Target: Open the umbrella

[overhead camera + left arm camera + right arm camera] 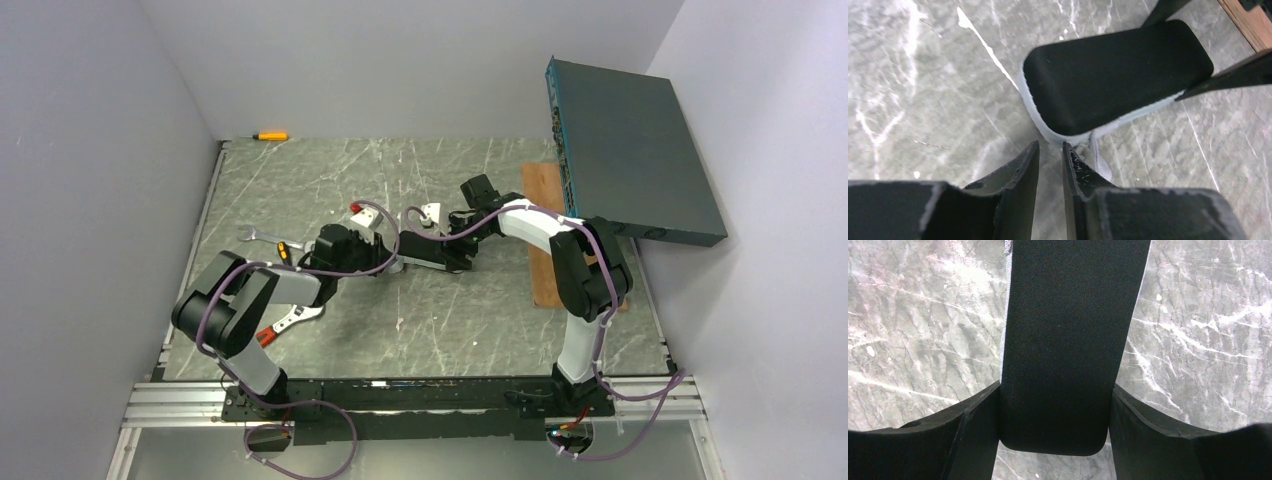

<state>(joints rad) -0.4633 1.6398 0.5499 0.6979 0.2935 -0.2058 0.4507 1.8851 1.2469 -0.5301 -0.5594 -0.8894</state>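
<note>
Folded black oblong umbrella bundle (432, 262) lies mid-way across the grey marbled surface (450, 330).
The right wrist view shows the right end effector (1055, 390) clamping its end. The left wrist view shows the left end effector (1050, 147) nearly pressed together, just beside the bundle's pale-edged end.

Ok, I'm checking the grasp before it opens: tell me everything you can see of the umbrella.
The umbrella is folded: a short, flat black oblong with rounded corners, matte woven-looking fabric, a pale grey edge along one side and a pale strap at the end facing the left tool. It lies on the marbled table. The right tool is clamped across its other end, a finger on each side. The left tool, nearly shut, holds nothing; its tips stop just short of it.
</note>
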